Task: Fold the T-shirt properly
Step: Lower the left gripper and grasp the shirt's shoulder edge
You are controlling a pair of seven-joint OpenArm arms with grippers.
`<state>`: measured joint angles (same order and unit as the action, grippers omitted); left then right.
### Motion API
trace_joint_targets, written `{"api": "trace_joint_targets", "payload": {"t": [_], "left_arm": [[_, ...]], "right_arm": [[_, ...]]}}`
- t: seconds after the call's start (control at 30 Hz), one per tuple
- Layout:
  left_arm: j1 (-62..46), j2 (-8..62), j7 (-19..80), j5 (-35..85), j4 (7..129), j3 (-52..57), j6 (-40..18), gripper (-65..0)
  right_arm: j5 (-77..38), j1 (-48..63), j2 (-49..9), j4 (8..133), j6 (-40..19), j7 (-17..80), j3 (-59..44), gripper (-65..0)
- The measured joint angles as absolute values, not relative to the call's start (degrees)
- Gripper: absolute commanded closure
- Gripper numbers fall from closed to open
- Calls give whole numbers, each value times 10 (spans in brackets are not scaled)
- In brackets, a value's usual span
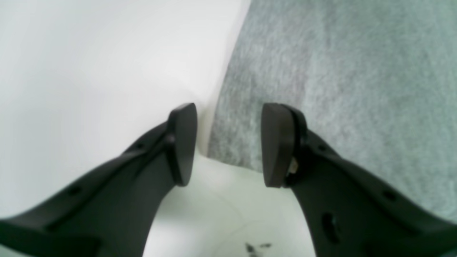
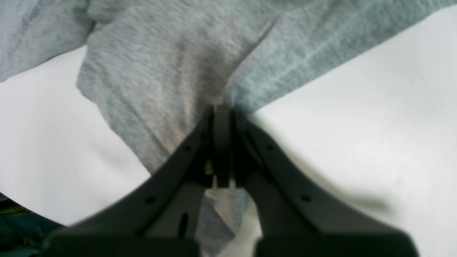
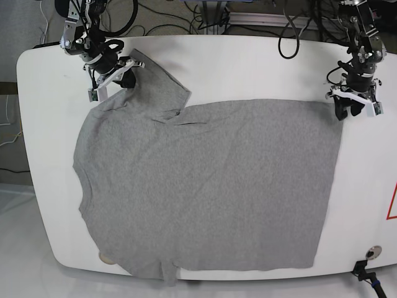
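A grey T-shirt (image 3: 211,186) lies spread flat on the white table (image 3: 248,62), with one sleeve folded up toward the far left corner. My right gripper (image 3: 127,81) is at that sleeve; the right wrist view shows it (image 2: 223,114) shut on a bunched fold of the grey cloth (image 2: 160,71). My left gripper (image 3: 346,113) hovers at the shirt's far right hem corner. In the left wrist view it (image 1: 228,142) stands open, the corner of the shirt (image 1: 339,71) lying just beyond and between its fingertips, not pinched.
Cables (image 3: 186,12) run along the back behind the table. A red-edged marking (image 3: 392,205) sits at the right edge and a small round fitting (image 3: 373,252) near the front right corner. The shirt's lower sleeve reaches the table's front edge (image 3: 167,276).
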<state>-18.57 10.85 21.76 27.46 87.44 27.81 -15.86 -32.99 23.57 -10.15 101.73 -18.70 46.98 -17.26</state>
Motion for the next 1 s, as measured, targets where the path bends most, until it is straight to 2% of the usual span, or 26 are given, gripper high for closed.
{"api": "trace_joint_targets", "payload": {"t": [0.4, 0.53, 0.77, 1.0], "left_arm": [[-171, 91, 232, 270, 848, 295, -159, -281], [-173, 96, 232, 270, 855, 294, -161, -276], [-175, 98, 235, 267, 874, 291, -161, -274], [-174, 100, 238, 266, 861, 288, -168, -280]], "right_arm": [[-329, 235, -102, 1018, -190, 468, -174, 0], [-329, 236, -102, 1022, -191, 468, -175, -44], [-333, 235, -102, 1024, -191, 467, -176, -81], [-324, 235, -102, 1012, -194, 470, -177, -66]]}}
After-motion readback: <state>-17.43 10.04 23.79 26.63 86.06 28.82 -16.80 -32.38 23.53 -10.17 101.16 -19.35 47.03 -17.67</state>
